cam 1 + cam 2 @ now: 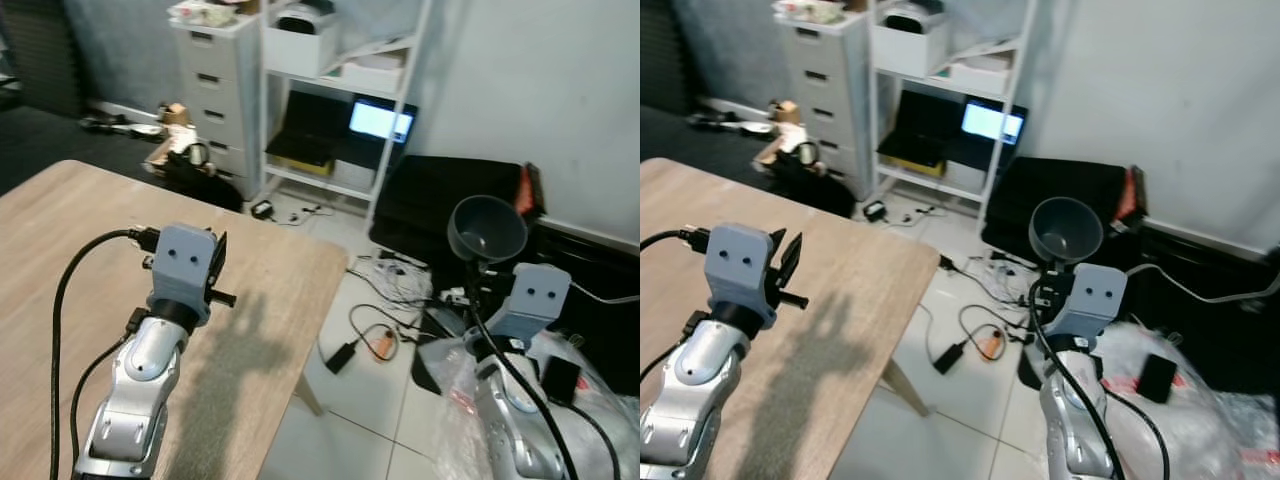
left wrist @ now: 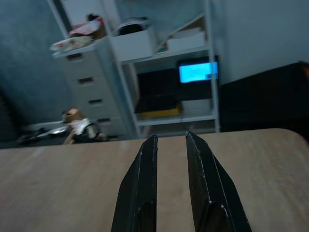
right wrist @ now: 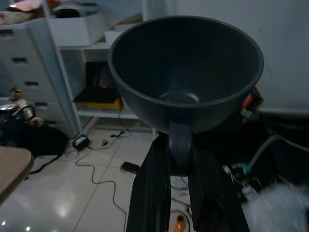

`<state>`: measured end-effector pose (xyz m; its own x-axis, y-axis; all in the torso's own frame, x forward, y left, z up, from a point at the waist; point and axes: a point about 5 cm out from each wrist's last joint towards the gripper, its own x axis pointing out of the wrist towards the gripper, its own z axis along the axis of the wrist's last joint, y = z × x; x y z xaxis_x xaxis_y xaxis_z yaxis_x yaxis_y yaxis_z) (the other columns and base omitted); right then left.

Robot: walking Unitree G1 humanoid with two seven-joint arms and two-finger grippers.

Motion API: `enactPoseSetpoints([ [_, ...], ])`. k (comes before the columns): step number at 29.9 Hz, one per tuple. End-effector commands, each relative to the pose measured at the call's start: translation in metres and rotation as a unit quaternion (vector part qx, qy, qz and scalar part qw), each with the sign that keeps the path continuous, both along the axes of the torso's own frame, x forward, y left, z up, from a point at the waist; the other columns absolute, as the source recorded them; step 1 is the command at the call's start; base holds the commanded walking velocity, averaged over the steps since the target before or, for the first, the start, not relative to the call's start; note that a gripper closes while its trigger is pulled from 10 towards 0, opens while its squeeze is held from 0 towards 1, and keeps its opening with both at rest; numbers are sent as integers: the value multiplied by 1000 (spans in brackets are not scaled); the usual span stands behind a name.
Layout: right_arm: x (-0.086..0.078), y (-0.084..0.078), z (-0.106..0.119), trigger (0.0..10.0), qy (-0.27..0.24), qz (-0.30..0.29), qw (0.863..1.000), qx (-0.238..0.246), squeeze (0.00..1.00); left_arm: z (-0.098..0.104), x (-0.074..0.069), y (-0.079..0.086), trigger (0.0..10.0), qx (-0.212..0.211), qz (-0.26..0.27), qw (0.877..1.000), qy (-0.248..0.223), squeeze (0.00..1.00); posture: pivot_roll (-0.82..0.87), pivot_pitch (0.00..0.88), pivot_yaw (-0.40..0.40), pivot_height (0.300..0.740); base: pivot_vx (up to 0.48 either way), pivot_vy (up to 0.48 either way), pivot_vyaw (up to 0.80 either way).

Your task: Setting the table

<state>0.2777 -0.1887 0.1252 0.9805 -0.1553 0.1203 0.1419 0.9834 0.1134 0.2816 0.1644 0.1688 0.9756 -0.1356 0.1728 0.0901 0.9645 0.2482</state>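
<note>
Grip first: your right gripper (image 3: 179, 159) pinches the stubby handle of the dark grey plastic bowl-shaped cup (image 1: 487, 228) between its two black fingers, so the cup rides above the wrist with its mouth tipped towards the head camera — a carrying hold, by my reading, which keeps it upright enough while it is brought across. It hangs over the white tiled floor (image 1: 350, 420), well apart from the light wooden table (image 1: 270, 270), so nothing is set down yet and you have the gap to the table edge to close.

Your left gripper (image 2: 171, 150) hovers above the tabletop near its far corner, fingers drawn to a narrow slit with nothing between them; I judge it is parked there to leave the landing area free.

Hard to make out: the cup's inside is in shadow, though it looks empty. How far the fingers wrap the handle is hidden by the cup's own body. The table runs out of frame on the robot's left, so you cannot tell what else lies on it — cables (image 1: 375, 325) clutter the floor between.
</note>
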Motion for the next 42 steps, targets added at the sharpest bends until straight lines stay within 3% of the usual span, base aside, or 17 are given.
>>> enactPoseSetpoints([
  [1, -1, 0, -2, 9608, 5, 0, 1000, -4, 0, -3, -1, 0, 10000, 4, 0, 1000, 7, 0, 21, 0, 59, 740, 0, 0, -800],
  [42, -1, 1, -4, 8706, 11, -5, 1000, -4, 0, -3, 1, 0, 10000, 4, -3, 1000, 6, 0, 22, 0, 63, 740, 0, 0, -800],
])
